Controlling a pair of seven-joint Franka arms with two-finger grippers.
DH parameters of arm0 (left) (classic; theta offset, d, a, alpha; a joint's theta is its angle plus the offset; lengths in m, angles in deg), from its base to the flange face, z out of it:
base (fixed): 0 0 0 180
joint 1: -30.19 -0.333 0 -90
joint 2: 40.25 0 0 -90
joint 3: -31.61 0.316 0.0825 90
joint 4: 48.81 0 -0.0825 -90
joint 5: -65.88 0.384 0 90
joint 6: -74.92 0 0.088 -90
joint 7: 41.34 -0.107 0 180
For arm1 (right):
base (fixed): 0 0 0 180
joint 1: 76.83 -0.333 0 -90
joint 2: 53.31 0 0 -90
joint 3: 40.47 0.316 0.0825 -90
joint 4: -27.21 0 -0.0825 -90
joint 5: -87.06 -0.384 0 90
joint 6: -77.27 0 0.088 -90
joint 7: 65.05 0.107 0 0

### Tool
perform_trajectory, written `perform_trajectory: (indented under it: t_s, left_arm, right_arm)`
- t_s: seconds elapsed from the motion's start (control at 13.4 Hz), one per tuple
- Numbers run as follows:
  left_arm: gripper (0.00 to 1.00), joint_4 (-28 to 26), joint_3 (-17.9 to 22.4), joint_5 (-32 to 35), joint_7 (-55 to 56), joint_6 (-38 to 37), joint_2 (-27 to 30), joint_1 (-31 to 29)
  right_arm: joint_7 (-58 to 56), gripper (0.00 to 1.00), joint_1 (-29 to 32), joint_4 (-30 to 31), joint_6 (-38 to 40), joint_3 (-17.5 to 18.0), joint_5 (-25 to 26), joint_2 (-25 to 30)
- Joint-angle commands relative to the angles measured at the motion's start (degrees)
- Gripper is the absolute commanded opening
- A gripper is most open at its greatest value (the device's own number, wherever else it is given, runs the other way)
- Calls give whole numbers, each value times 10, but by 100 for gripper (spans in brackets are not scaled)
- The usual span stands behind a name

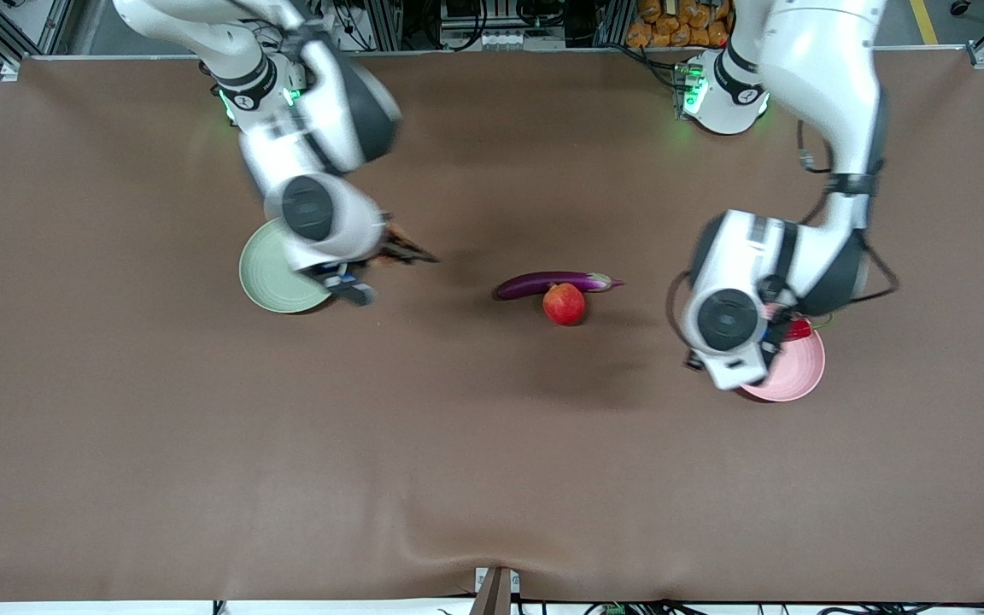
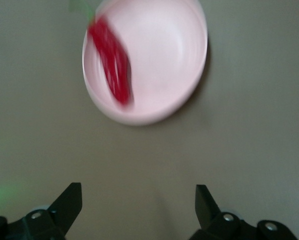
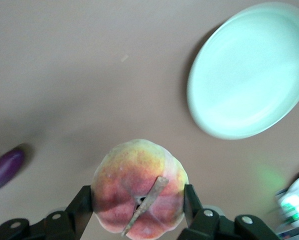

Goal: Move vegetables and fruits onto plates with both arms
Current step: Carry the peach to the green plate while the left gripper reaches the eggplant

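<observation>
My right gripper is shut on the pinkish-yellow peach, stem end showing, in the air over bare cloth beside the pale green plate. My left gripper is open with nothing between its fingers, over the cloth at the edge of the pale pink plate. The red chili pepper lies on that plate. The purple eggplant lies mid-table, and the deep-red fruit touches it on the side nearer the front camera.
A brown cloth covers the whole table. The two arm bases stand at the table's edge farthest from the front camera. A small bracket sits at the edge nearest that camera.
</observation>
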Motion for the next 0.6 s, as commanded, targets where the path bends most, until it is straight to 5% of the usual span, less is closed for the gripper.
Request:
perform_trajectory:
  t_s: [0.0, 0.3, 0.52]
  left_arm:
    - [100, 25, 8, -31, 123, -10, -7, 65]
    - [100, 105, -12, -61, 359, -3, -86, 157]
    - [100, 111, -12, -62, 443, 32, -130, 216]
  right_arm:
    - [-155, 0, 95, 104, -11, 13, 12, 70]
    - [-273, 0, 181, 188, -82, 13, 56, 80]
    - [-389, 0, 242, 261, -204, 13, 57, 74]
